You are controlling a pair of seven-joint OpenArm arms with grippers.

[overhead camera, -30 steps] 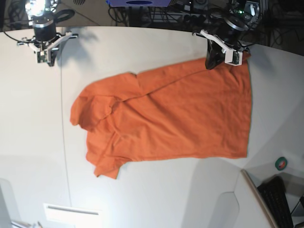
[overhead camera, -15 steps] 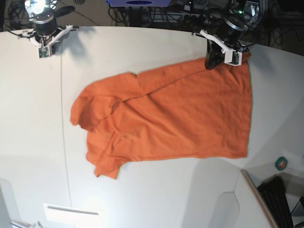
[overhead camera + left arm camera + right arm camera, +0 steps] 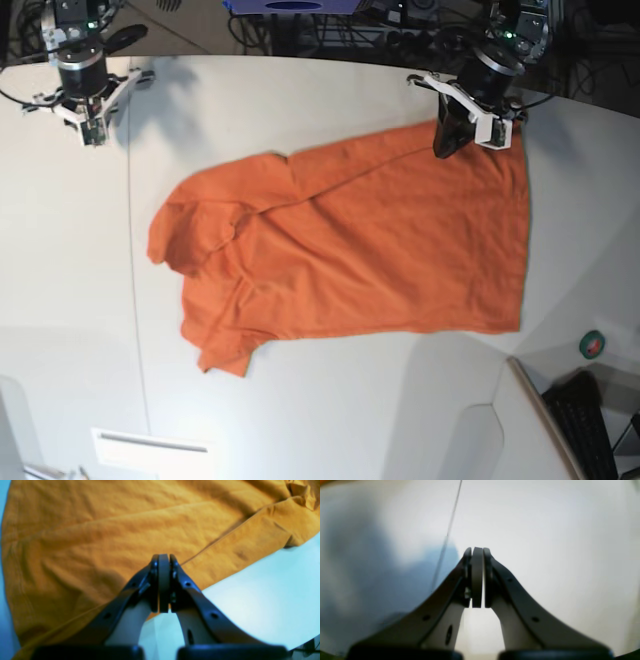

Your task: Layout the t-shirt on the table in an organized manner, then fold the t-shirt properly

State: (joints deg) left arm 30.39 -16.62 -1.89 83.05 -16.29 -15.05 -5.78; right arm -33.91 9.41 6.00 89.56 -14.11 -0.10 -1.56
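1. Near edge of the table [image 3: 330,420]: bare white top, nothing to work with here; the shirt's lowest point, a short sleeve tip, sits left of centre just above this strip.
2. Mid-table: the shirt [image 3: 360,250] lies spread but not tidy. The hem runs straight down the right side, while the collar end on the left is bunched, with a sleeve folded over the body and a diagonal crease across the chest.
3. Judgement: this is the laying-out phase, and the left side needs flattening before any fold is worth attempting.
4. Far right: the left end effector [image 3: 447,143] hangs at the shirt's far corner, fingers pressed together. The wrist view shows cloth beneath and around the tips, but I cannot tell whether any fabric is pinched between them.
5. Far left corner: the right end effector [image 3: 88,125] is over bare table, well apart from the shirt, fingers together and holding nothing.
6. To do this well, I'd bring the right end effector across to the bunched sleeve, pinch a single layer only, and draw it outward low along the table.
7. Keep the far-right corner anchored meanwhile, so the pull takes out the crease rather than dragging the whole shirt.
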